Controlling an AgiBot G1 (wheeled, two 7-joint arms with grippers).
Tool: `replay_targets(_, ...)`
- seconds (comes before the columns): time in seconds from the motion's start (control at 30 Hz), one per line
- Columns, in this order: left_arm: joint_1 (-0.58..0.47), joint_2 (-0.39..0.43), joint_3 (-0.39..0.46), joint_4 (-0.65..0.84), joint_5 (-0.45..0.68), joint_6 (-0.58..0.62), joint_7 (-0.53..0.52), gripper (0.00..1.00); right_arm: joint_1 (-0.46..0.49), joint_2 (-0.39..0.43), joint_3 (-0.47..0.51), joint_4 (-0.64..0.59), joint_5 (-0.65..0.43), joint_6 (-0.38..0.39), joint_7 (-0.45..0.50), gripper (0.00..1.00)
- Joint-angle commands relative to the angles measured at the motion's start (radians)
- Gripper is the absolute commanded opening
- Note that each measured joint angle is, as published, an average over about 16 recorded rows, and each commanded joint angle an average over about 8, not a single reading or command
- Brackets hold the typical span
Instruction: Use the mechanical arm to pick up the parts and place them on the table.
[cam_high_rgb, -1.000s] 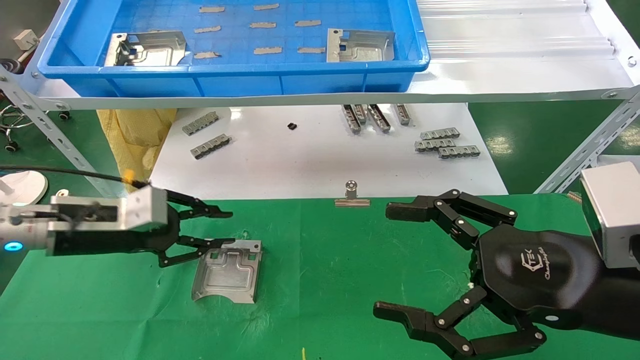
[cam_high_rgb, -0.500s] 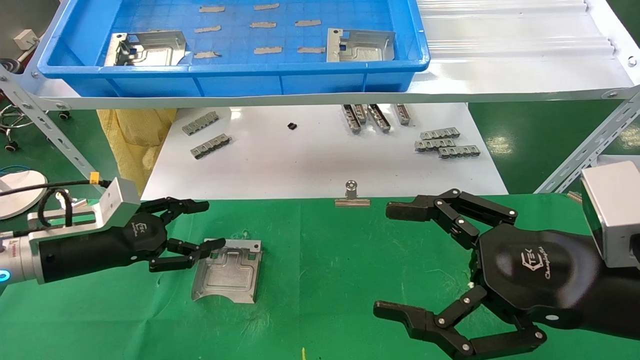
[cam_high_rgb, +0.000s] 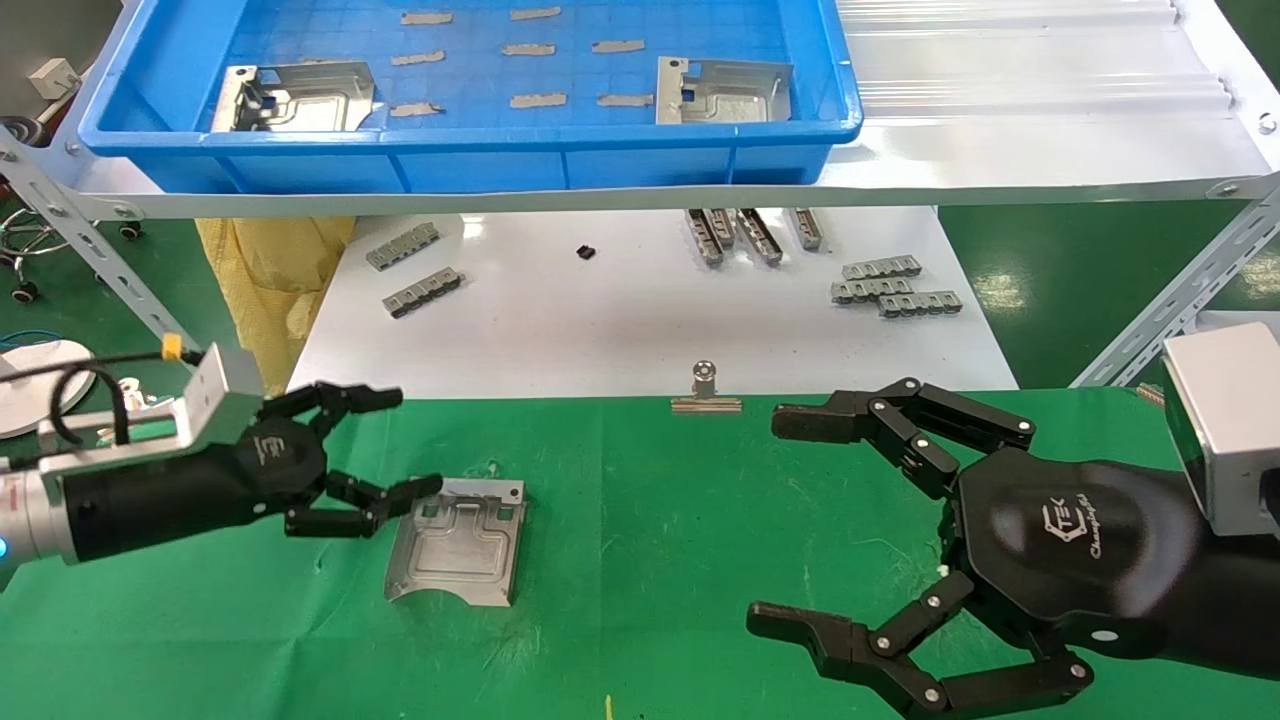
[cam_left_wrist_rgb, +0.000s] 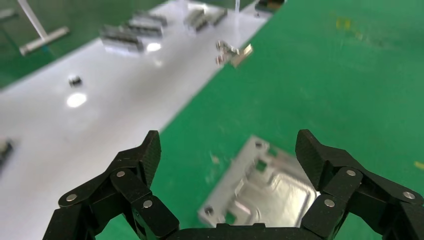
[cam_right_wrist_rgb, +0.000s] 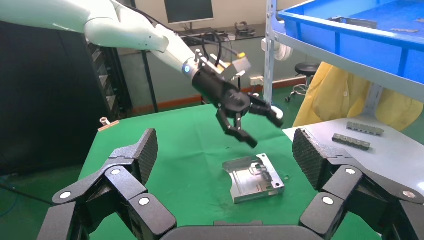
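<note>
A silver sheet-metal part (cam_high_rgb: 458, 543) lies flat on the green table cloth (cam_high_rgb: 650, 520), also in the left wrist view (cam_left_wrist_rgb: 267, 187) and the right wrist view (cam_right_wrist_rgb: 253, 177). Two more parts (cam_high_rgb: 292, 97) (cam_high_rgb: 722, 91) lie in the blue bin (cam_high_rgb: 480, 160) on the shelf. My left gripper (cam_high_rgb: 385, 443) is open and empty, raised just left of the part on the cloth, apart from it; it also shows in the right wrist view (cam_right_wrist_rgb: 252, 125). My right gripper (cam_high_rgb: 775, 520) is open and empty at the right.
Small grey notched bars (cam_high_rgb: 898, 285) (cam_high_rgb: 412, 270) and a small black piece (cam_high_rgb: 585, 252) lie on the white surface under the shelf. A silver clip (cam_high_rgb: 705, 393) holds the cloth's far edge. Thin grey strips (cam_high_rgb: 530, 70) lie in the bin. A slanted shelf brace (cam_high_rgb: 1180, 290) stands at right.
My left gripper has let go of the part on the cloth, rolled and risen a little. The part stays where it lay. The right arm has not moved.
</note>
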Motion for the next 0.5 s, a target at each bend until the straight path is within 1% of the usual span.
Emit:
replay_targets(0.03,0.017,-0.011,-0.011,-0.045,-0.012,-0.003,-0.025,1.00,0.000,0.000,0.000,0.000,0.000,0.000,0.000,1.00)
replay_targets(0.5,0.144,-0.094,-0.093,-0.373,-0.096,-0.021,-0.203,1.00,0.000,0.000,0.000,0.000,0.000,0.000,0.000,1.00)
